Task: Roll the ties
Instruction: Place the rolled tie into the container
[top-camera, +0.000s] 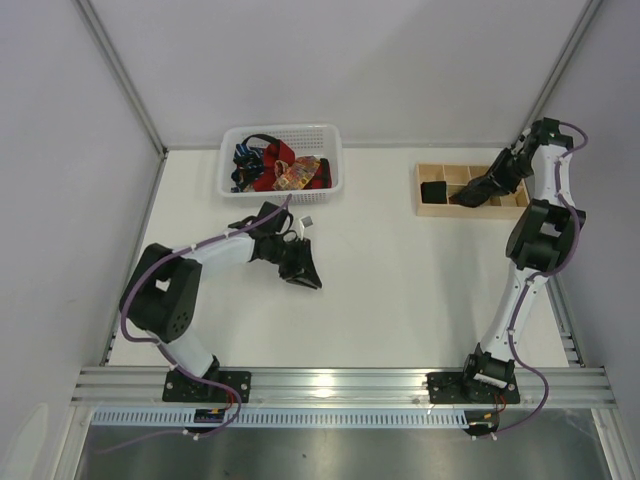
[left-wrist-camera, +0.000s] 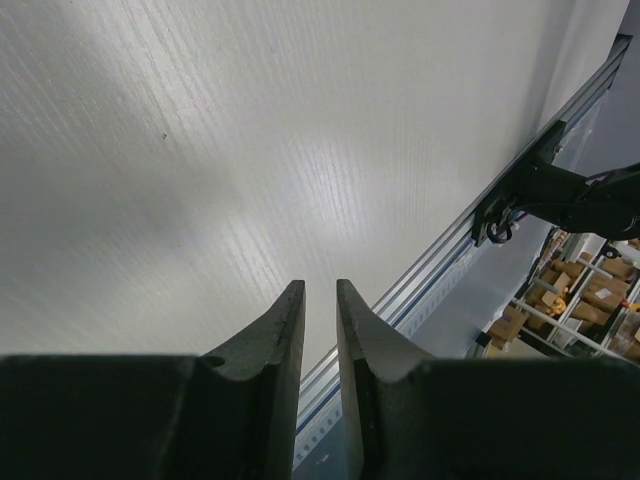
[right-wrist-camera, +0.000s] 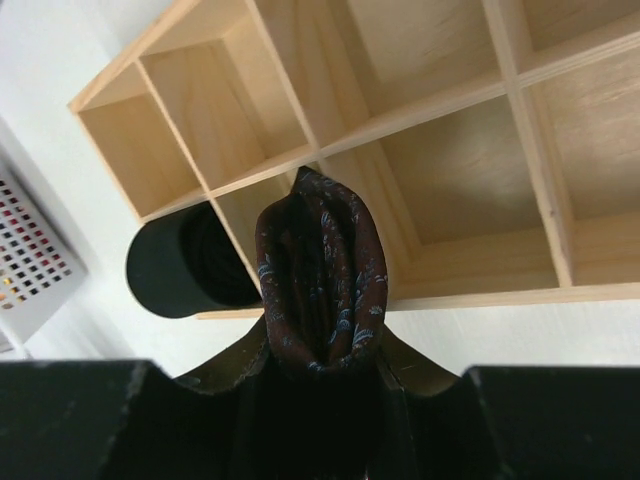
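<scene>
My right gripper (right-wrist-camera: 325, 345) is shut on a rolled dark brown tie (right-wrist-camera: 320, 260) with a fine blue pattern, and holds it just above the near edge of the pale wooden tray (right-wrist-camera: 440, 110). From above, the right gripper (top-camera: 472, 195) hangs over the tray's (top-camera: 440, 208) middle compartments. A rolled black tie (right-wrist-camera: 185, 270) (top-camera: 433, 190) stands in the tray's left end compartment. Several loose ties (top-camera: 283, 168), red, blue and orange-patterned, lie in the white basket (top-camera: 232, 140). My left gripper (top-camera: 302, 272) (left-wrist-camera: 320, 290) hovers over bare table, its jaws a narrow gap apart with nothing between them.
The basket stands at the back left of the white table (top-camera: 400, 290), the tray at the back right. A corner of the basket (right-wrist-camera: 30, 260) shows to the left in the right wrist view. The aluminium rail (top-camera: 340, 385) with the arm bases runs along the near edge.
</scene>
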